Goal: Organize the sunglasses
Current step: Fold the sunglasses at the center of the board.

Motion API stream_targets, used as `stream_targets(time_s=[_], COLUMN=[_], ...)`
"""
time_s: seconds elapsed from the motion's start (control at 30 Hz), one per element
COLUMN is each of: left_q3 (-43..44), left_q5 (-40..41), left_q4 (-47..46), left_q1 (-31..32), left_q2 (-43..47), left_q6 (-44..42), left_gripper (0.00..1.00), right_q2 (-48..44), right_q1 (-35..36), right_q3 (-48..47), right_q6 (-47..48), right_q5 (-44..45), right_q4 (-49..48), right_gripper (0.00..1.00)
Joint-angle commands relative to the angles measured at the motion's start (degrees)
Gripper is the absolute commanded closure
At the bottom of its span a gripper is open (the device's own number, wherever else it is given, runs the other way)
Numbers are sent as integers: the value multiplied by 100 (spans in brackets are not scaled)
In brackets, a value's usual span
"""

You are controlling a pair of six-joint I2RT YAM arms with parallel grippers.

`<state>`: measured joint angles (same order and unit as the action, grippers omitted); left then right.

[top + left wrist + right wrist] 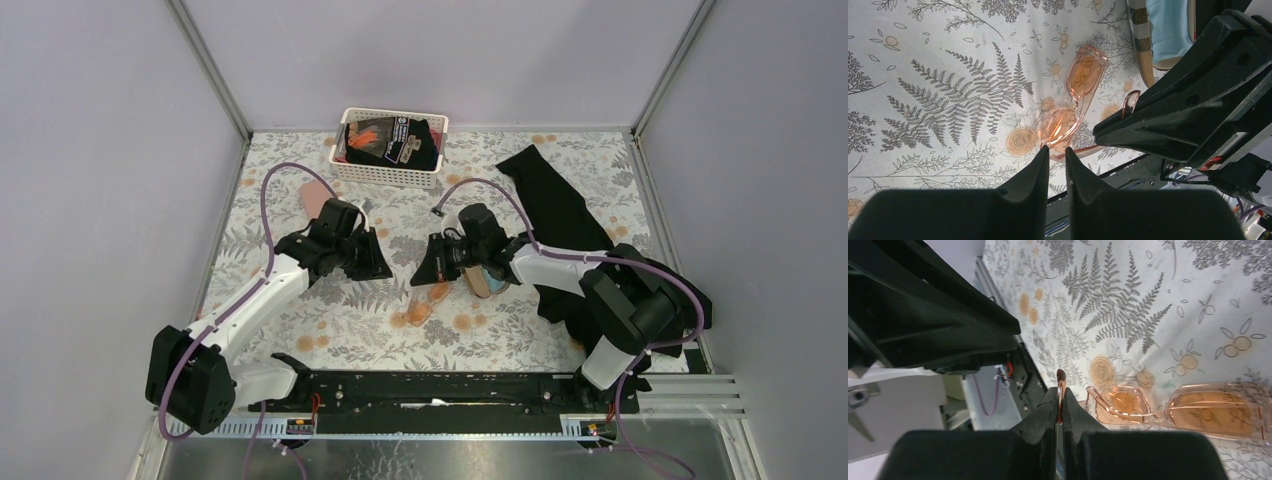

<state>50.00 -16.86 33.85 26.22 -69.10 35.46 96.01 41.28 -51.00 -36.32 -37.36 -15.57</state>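
R wrist cam: right gripper [1060, 397] is clenched on 1 temple arm of the pink-orange sunglasses [1218, 412]. The arm's tip pokes out past the fingertips. The rest of the frame sits low over the floral worktop [1148, 300], both lenses facing up, just right of the fingers. Can't tell if the frame rests on the cloth or is a touch lifted.

L wrist cam: left gripper [1057, 152] has its jaws a narrow slit apart w/ nothing between them, so it's released. Its tips sit several cm short of the glasses. The glasses run away from me toward the plaid case [1140, 40], which lies open at the top edge w/ a blue cloth [1168, 25] in it. The right gripper's black body comes in from the right, and the curled temple tip shows at its edge.

Top cam: the 2 grippers face each other around mid-worktop, close together. The glasses lie between them, a bit toward the arm bases. The plaid case is tucked under the R arm's wrist. A pink case [315, 197] lies behind the L arm's wrist. A white basket [392, 178] sits at the far edge w/ dark items I can't make out. A black cloth [555, 215] is spread along the right side.
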Motion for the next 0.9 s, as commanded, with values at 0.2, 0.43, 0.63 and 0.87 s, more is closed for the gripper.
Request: stream_targets(time_s=[0.2,0.43,0.63,0.87], left_q3=[47,-11,-10,23], left_q5=[114,104,78,-33], left_q4=[-86,-95,-108,-228], left_q1=[24,24,24,39], left_q2=[82,75,47,17], left_q6=[-54,-52,-48,12], left_gripper=[78,78,78,77], right_q2=[529,579,7,-959], right_q1=[-277,-395,-392,-392], right_q3=[412,767,541,154], right_q6=[-1106,-876,-110,288], right_q5=[-628,-412,293,1019], right_q4=[-968,-1070,6,1228], right_gripper=[100,100,73,38])
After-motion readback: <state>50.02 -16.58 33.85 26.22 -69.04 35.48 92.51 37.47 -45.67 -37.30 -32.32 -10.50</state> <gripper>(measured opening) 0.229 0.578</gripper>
